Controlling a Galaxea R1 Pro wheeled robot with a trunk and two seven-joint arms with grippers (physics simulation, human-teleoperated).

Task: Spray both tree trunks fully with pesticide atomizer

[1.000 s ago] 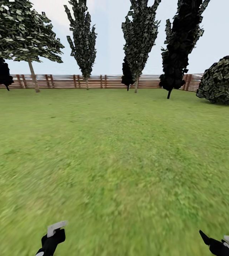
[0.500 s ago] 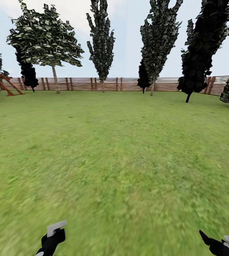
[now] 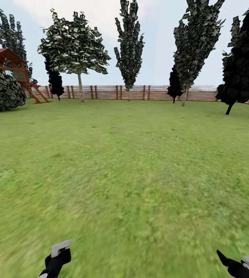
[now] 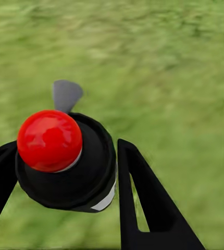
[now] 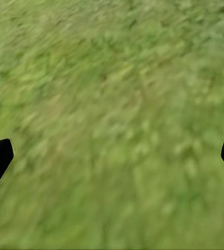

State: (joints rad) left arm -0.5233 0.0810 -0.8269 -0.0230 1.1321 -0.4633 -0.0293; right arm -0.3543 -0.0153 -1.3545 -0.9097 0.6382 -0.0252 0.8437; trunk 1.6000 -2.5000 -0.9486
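Between the fingers of the left claw [image 4: 65, 172] sat the atomizer [image 4: 65, 156], a black body with a red cap, its grey nozzle pointing away from the claw over the lawn [image 3: 124, 173]; the claw was closed on it, and the atomizer's long axis ran roughly along the fingers as far as could be judged. No brand, label or writing could be read on it. The right claw [image 5: 112, 156] stood wide, its two fingertips at the far sides of its wrist view with blurred grass between them, and held nothing. In the head view, the one broad-crowned tree [image 3: 75, 42] in sight lay far ahead and slightly to the left, its trunk [image 3: 80, 87] upright just before the fence [image 3: 140, 92]. Judged from this, the left arm was the one to spray, and a long drive across the garden remained first
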